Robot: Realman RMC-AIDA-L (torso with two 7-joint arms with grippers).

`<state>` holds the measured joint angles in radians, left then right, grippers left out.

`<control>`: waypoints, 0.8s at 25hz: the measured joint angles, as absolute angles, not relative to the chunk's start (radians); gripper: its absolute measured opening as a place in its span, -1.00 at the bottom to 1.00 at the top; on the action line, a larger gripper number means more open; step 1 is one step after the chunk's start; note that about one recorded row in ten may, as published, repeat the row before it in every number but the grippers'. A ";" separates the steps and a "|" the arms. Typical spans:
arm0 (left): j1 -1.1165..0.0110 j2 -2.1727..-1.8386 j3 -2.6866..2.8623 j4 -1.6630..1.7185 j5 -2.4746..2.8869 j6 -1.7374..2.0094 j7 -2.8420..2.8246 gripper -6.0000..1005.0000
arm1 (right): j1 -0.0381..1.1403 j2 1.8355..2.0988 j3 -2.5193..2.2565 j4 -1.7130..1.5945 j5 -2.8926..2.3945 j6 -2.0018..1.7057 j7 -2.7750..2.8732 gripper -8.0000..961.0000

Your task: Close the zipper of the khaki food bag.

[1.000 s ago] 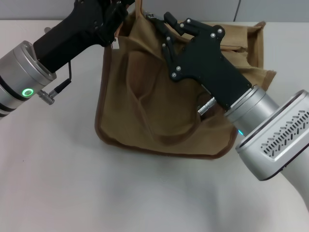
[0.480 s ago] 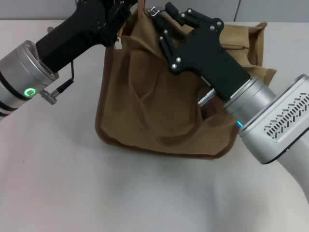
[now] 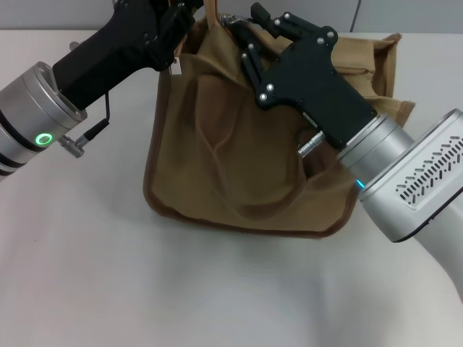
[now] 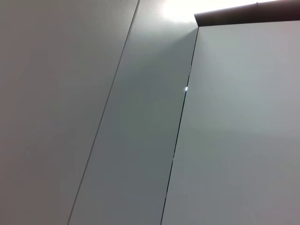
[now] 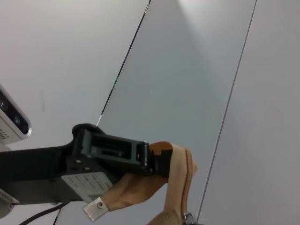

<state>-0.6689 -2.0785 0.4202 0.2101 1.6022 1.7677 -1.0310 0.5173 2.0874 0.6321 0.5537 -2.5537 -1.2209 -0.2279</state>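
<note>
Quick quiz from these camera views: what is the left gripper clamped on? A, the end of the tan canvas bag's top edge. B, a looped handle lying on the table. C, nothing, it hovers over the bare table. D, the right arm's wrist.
A: in the right wrist view the left gripper pinches the end of the tan canvas bag by its zipper track; the head view shows it at the bag's upper left corner.

L hand (image 3: 176, 16) tips cut off
</note>
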 joint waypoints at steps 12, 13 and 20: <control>-0.672 -2.077 0.420 0.210 1.595 1.765 -1.032 -0.87 | 0.466 2.086 0.636 0.594 -2.556 -1.259 -0.212 -0.30; -0.674 -2.077 0.420 0.210 1.595 1.765 -1.032 -0.87 | 0.469 2.086 0.638 0.594 -2.555 -1.251 -0.212 -0.28; -0.679 -2.078 0.420 0.210 1.598 1.762 -1.034 -0.87 | 0.513 2.084 0.655 0.596 -2.557 -1.172 -0.213 -0.24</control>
